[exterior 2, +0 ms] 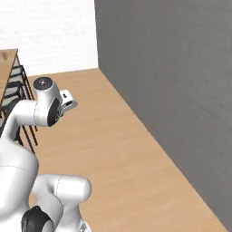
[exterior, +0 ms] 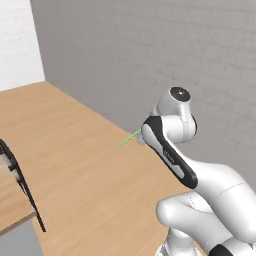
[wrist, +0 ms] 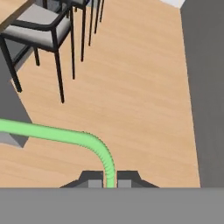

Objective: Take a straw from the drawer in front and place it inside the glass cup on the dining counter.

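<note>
I've got the gripper [wrist: 110, 180] clamped tight on the straw [wrist: 65, 135], which sticks out fwd & bends off to the side in hand cam, above wood floor [wrist: 140, 87] nr a chair [wrist: 43, 30].

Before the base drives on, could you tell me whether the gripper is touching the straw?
Touching. In the hand view the green straw runs down between the two fingertips of the shut gripper, which pinch it.
</note>
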Robot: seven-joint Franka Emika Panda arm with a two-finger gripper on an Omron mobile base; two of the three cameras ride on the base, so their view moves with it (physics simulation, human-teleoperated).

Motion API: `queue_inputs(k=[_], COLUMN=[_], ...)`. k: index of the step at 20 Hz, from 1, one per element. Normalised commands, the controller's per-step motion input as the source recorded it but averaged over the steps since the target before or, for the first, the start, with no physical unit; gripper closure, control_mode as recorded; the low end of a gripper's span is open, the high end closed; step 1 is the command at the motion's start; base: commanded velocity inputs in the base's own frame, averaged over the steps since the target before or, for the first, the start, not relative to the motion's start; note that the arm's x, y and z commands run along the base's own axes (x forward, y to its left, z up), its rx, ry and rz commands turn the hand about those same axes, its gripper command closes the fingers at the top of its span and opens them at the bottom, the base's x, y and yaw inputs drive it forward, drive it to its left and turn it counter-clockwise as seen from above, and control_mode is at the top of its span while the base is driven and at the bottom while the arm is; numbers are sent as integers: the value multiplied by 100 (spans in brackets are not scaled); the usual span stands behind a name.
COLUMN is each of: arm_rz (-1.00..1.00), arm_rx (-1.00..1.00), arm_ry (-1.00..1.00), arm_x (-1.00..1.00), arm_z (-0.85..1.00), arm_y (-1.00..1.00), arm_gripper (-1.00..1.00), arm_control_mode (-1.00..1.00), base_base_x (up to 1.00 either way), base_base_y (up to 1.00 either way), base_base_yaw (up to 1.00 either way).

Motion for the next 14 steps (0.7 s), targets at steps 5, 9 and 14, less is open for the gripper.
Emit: queue_inputs(k=[5, 9, 14], arm_rz=[0, 0, 0], arm_rx=[0, 0, 0], arm_ry=[0, 0, 0], arm_x=[0, 0, 0], arm_z=[0, 0, 0], arm_y=[0, 0, 0], arm_gripper=[100, 100, 100], arm_control_mode=[100, 100, 100], base_base_x=[95, 100, 99], base_base_y=[-62, -58, -59], base_base_yaw=[45, 45, 45])
